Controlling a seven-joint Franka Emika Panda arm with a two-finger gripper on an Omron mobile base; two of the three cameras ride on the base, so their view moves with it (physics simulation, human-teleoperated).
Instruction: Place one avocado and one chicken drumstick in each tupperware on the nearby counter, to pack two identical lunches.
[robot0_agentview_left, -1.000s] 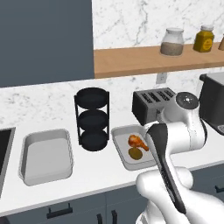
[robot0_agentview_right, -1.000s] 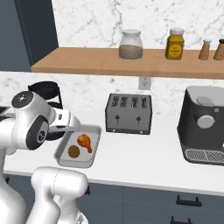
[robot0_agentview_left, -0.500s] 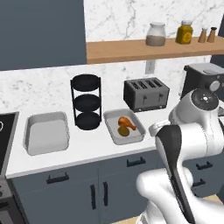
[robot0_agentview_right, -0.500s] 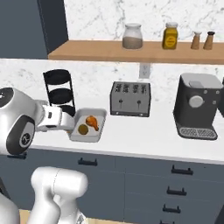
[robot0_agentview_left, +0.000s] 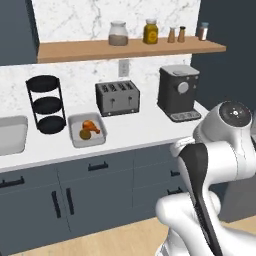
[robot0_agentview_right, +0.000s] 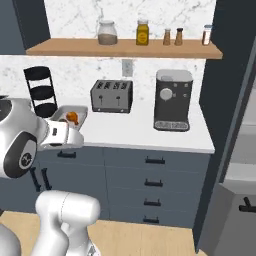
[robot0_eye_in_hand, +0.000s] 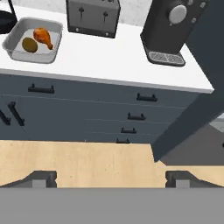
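White counter (robot0_eye_in_hand: 109, 61), left to right: grey tupperware (robot0_eye_in_hand: 17, 54) holding one avocado (robot0_eye_in_hand: 29, 44) beside one chicken drumstick (robot0_eye_in_hand: 42, 36), then toaster (robot0_eye_in_hand: 93, 15), then coffee machine (robot0_eye_in_hand: 175, 26); gripper (robot0_eye_in_hand: 111, 178) spread wide, empty, over wooden floor.

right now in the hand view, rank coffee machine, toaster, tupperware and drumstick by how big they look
1. coffee machine, though it is cut off at the top
2. toaster and tupperware: look alike, toaster cropped, so unranked
3. drumstick, clearly smallest
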